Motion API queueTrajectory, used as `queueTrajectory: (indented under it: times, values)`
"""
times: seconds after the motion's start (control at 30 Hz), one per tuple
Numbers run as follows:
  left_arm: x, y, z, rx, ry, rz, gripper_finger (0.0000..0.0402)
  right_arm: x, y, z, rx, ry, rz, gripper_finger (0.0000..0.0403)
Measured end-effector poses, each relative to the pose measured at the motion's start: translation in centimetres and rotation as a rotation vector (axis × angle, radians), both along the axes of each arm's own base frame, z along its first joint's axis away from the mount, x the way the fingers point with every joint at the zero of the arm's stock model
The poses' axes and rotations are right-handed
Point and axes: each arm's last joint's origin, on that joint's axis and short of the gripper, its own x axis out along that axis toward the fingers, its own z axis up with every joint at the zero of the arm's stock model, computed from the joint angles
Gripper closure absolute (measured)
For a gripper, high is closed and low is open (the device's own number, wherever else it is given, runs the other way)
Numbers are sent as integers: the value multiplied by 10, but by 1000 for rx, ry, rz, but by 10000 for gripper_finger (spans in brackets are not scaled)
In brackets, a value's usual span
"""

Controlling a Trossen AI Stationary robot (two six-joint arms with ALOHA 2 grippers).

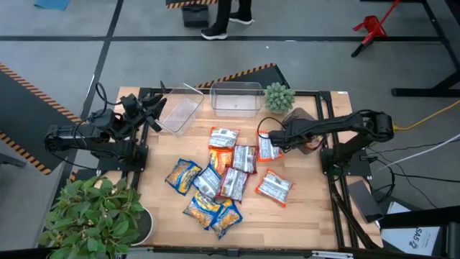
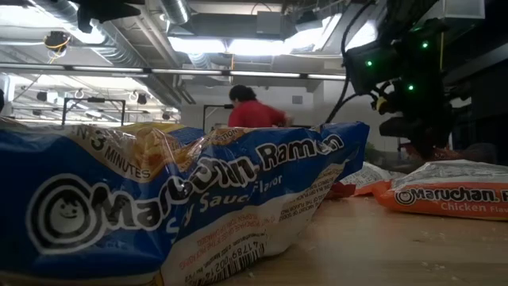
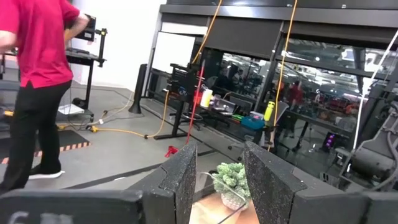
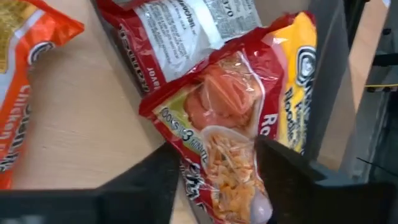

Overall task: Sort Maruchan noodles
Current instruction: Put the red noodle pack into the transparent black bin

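Left gripper (image 1: 153, 108) waits raised at the table's left rear edge by the clear bins (image 1: 181, 113), fingers apart, empty. Noodle packets (image 1: 215, 180) lie heaped mid-table, unsorted. Right gripper (image 4: 214, 180) is low over a red packet (image 4: 233, 124) in the dark bin at the table's right, apparently to grasp it; the packet sits between the parted jaws, not yet clamped.

R gripper (image 4: 214, 180) straddles red ramen pkt (image 4: 227, 118).
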Motion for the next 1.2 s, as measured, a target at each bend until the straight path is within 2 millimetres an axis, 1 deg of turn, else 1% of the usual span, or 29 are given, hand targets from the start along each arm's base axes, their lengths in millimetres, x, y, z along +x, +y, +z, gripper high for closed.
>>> queueTrajectory:
  times: [0.17,0.2,0.23,0.33,0.4,0.47,0.53,0.73,0.9,1.03,1.13,1.2]
  values:
    - [0,0,0,-1,0,5,274,2,0,1,11,-11,-5,358]
    - [0,0,0,-2,0,9,274,2,0,1,17,-12,-6,379]
    - [0,0,0,-2,0,11,274,2,0,1,20,-16,-7,390]
    - [0,0,0,-2,0,11,274,2,0,2,18,-22,-13,386]
    - [0,0,0,-2,0,11,274,5,0,6,8,-33,-12,391]
    - [0,0,0,-2,-1,11,274,10,-2,12,-15,-56,1,399]
    - [0,0,0,-2,-1,11,274,17,-4,21,-56,-85,12,397]
    - [0,0,0,-2,0,11,274,29,-19,42,-140,-141,37,401]
    - [0,0,0,-2,-1,11,274,32,-30,40,-147,-173,72,402]
    - [0,0,0,-2,0,11,274,36,-33,34,-141,-189,122,400]
    - [0,0,0,-2,0,10,274,38,-33,33,-130,-197,163,390]
    - [0,0,0,-2,0,11,274,39,-32,34,-97,-198,182,376]
